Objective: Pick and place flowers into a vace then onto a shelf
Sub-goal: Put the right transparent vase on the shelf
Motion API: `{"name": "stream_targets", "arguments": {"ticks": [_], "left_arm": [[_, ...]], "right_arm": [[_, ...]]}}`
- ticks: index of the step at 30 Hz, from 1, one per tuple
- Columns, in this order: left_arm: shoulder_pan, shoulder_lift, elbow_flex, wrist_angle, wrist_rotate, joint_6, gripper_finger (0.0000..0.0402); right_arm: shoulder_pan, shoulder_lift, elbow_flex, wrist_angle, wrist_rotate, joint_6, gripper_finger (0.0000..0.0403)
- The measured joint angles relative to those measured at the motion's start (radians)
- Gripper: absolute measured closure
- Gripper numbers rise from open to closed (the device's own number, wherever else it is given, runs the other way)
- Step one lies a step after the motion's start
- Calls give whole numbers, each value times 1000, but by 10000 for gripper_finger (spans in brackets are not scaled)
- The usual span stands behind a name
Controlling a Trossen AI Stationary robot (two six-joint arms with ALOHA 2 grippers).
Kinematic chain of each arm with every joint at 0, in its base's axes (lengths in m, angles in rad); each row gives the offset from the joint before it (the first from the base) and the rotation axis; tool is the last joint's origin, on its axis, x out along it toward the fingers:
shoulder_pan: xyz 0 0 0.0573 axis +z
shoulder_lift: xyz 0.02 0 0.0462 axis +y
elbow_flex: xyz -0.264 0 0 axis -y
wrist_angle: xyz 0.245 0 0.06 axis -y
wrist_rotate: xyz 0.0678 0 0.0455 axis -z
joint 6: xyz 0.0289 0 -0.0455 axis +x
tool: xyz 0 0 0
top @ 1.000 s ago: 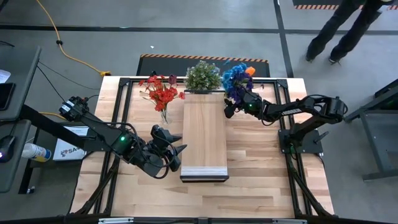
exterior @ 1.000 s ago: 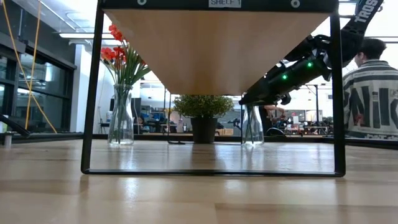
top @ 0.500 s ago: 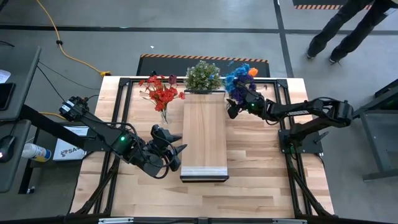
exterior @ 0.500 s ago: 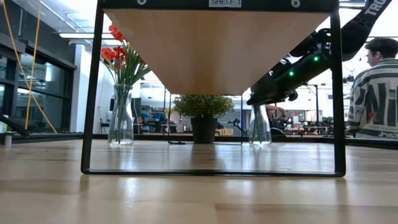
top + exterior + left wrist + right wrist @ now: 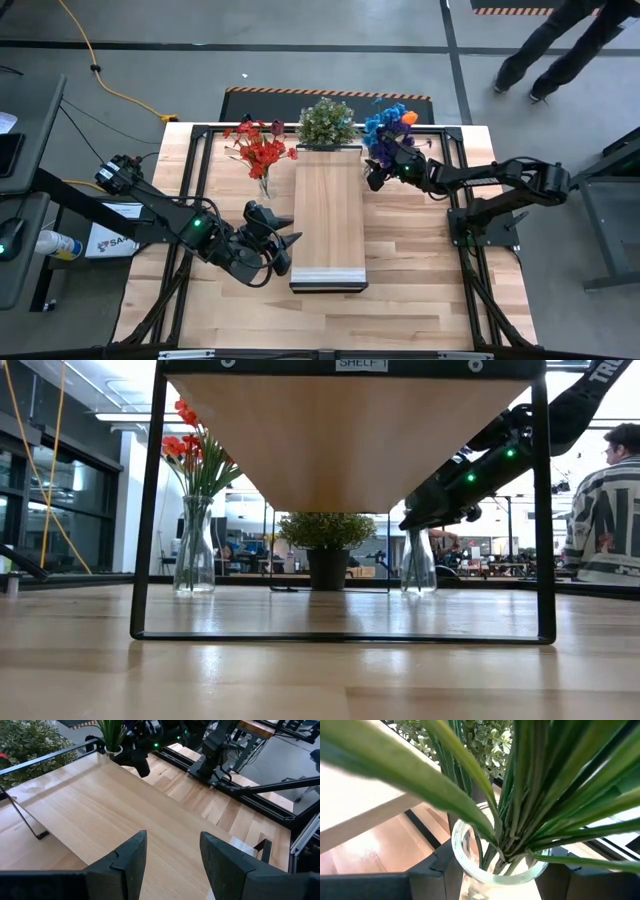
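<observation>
The right gripper (image 5: 373, 176) clasps the glass vase (image 5: 496, 862) of blue flowers (image 5: 382, 128) beside the shelf (image 5: 327, 215), likely for lifting; the left gripper (image 5: 170, 855) waits, fingers spread.

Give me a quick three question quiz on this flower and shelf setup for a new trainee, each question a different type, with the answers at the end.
1. True or false: the shelf has a vase standing on top of it.
2. Multiple choice: the right hand is around which item? A. the potted plant B. the glass vase of blue flowers C. the vase of red flowers
3. Fill in: the left hand is open, with ______ between its fingers.

Key
1. False; the shelf top is bare.
2. B
3. nothing
</observation>
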State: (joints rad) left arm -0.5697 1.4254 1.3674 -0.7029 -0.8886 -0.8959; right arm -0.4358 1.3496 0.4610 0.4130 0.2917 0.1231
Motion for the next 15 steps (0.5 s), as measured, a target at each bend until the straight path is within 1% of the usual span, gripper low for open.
{"name": "stream_targets", "arguments": {"ticks": [5, 15], "left_arm": [[0, 0, 0, 0, 3, 0, 186], [0, 0, 0, -2, 4, 0, 186]], "right_arm": [[1, -34, 0, -55, 30, 2, 225], [0, -213, -3, -236, 49, 18, 225]]}}
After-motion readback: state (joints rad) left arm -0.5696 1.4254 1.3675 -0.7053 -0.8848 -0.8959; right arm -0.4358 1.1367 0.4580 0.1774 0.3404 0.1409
